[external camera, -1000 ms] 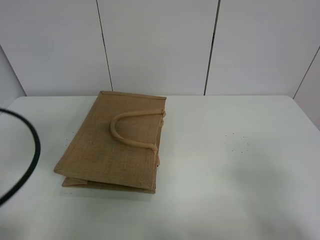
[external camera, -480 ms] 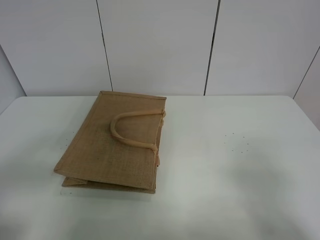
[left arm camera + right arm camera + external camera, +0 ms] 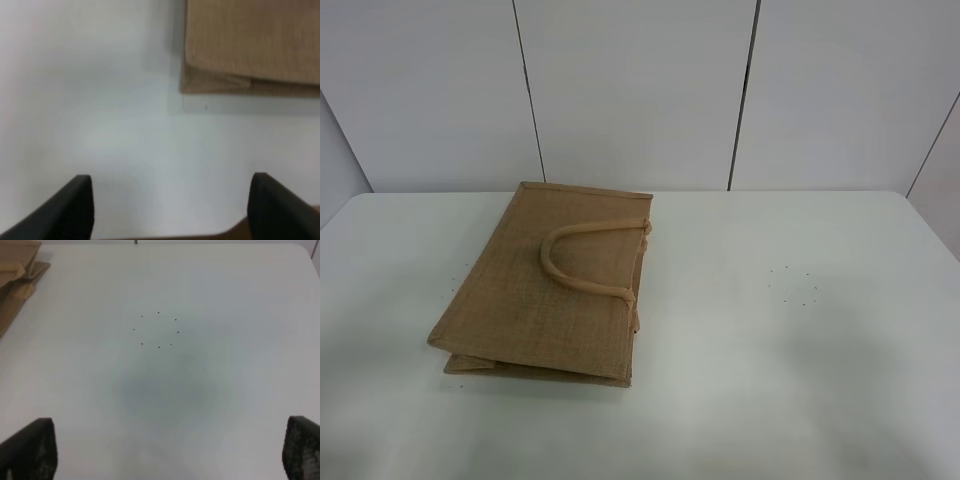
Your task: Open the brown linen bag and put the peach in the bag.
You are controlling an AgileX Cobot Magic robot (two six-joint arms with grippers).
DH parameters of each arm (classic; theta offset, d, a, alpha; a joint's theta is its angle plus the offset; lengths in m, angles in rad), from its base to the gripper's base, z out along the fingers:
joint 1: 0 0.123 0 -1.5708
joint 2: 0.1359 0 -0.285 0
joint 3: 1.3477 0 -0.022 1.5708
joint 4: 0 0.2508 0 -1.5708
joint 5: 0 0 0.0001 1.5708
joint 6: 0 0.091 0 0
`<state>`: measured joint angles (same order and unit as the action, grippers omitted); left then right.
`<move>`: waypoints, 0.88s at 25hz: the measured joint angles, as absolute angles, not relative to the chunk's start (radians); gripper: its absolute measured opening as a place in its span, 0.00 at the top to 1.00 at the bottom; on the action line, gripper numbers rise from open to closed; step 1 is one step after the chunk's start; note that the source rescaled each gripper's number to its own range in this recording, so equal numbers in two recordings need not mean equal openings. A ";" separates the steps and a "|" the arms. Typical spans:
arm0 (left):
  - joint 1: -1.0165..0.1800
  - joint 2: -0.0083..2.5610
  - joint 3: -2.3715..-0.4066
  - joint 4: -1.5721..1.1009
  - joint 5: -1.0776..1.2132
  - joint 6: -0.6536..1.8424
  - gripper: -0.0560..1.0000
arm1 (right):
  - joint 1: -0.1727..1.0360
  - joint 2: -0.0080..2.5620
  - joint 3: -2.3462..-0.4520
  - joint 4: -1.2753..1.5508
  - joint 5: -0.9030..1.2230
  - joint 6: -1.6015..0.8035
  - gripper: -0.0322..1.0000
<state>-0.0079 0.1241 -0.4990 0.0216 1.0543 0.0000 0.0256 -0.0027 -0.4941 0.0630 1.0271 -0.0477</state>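
The brown linen bag [image 3: 552, 285] lies flat and folded on the white table [image 3: 800, 340], left of centre, one light-tan loop handle [image 3: 582, 262] resting on top. A corner of the bag shows in the left wrist view [image 3: 250, 50] and its edge in the right wrist view [image 3: 17, 280]. The peach is out of view. My left gripper [image 3: 172, 205] is open and empty above bare table, apart from the bag's corner. My right gripper [image 3: 170, 452] is open and empty above the table's right half. Neither gripper shows in the exterior high view.
A ring of small black dots [image 3: 793, 285] marks the table right of the bag; it also shows in the right wrist view [image 3: 157, 330]. White wall panels [image 3: 640, 90] stand behind the table's far edge.
A black cable loop at the left edge of the exterior high view one second ago has gone out of view. The bag has not moved.
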 joint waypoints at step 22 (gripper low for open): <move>-0.008 -0.005 -0.496 0.013 1.054 0.000 0.00 | 0.026 -0.003 -0.494 0.064 1.027 -0.046 0.00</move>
<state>-0.0079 -0.0048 -0.4959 0.0133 1.0543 0.0000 0.0256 -0.0027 -0.4941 0.0641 1.0271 -0.0458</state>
